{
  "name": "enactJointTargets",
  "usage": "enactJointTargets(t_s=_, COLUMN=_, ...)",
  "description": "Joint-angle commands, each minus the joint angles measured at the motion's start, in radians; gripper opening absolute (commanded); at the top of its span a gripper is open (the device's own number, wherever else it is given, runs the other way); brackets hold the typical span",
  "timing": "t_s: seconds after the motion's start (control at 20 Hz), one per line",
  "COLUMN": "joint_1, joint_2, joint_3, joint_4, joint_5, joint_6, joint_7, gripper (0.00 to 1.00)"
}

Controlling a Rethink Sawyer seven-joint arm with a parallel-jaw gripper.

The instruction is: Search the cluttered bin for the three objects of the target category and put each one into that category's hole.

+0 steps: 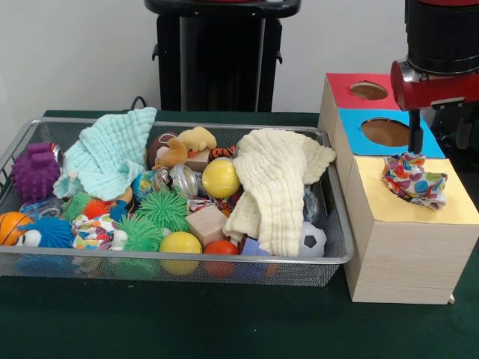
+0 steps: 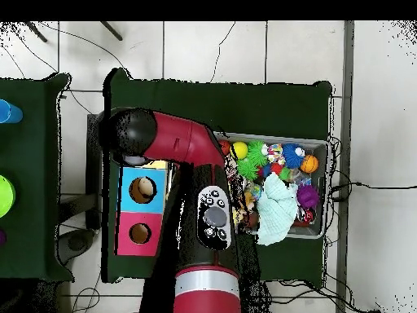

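The wire-mesh bin (image 1: 340, 258) holds many toys and shows at the right in the overhead view (image 2: 319, 145). One printed fabric bundle (image 1: 414, 179) lies on top of the yellow-topped box (image 1: 419, 213), where the box's hole does not show. My gripper (image 1: 414, 149) hangs straight above this bundle, its tip at the bundle's top. A second printed bundle (image 1: 93, 230) lies at the bin's front left among green spiky balls. In the overhead view my arm (image 2: 208, 220) hides the gripper and the yellow box.
A mint cloth (image 1: 108, 153) and a cream cloth (image 1: 281, 187) lie over the toys in the bin. The blue-topped box (image 1: 359, 142) and the red-topped box (image 1: 340, 86) stand behind the yellow one, their holes uncovered. Both also show in the overhead view (image 2: 126, 175) (image 2: 126, 244).
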Motion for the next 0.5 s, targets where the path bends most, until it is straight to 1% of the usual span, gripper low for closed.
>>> enactJointTargets(t_s=0.05, joint_1=-0.012, joint_2=0.044, joint_3=0.011, joint_4=0.024, joint_5=-0.007, joint_6=-0.01, joint_7=0.217, gripper=1.0)
enactJointTargets(t_s=0.25, joint_1=-0.007, joint_2=0.051, joint_3=0.002, joint_4=0.022, joint_5=-0.013, joint_6=-0.006, joint_7=0.224, gripper=1.0)
enactJointTargets(t_s=0.4, joint_1=0.002, joint_2=0.069, joint_3=-0.019, joint_4=0.004, joint_5=-0.038, joint_6=-0.007, joint_7=0.225, gripper=1.0)
enactJointTargets(t_s=0.45, joint_1=0.003, joint_2=0.067, joint_3=-0.02, joint_4=0.016, joint_5=-0.032, joint_6=-0.002, joint_7=0.223, gripper=0.0)
enactJointTargets(t_s=0.5, joint_1=0.004, joint_2=0.071, joint_3=-0.02, joint_4=0.015, joint_5=-0.031, joint_6=-0.012, joint_7=0.225, gripper=0.0)
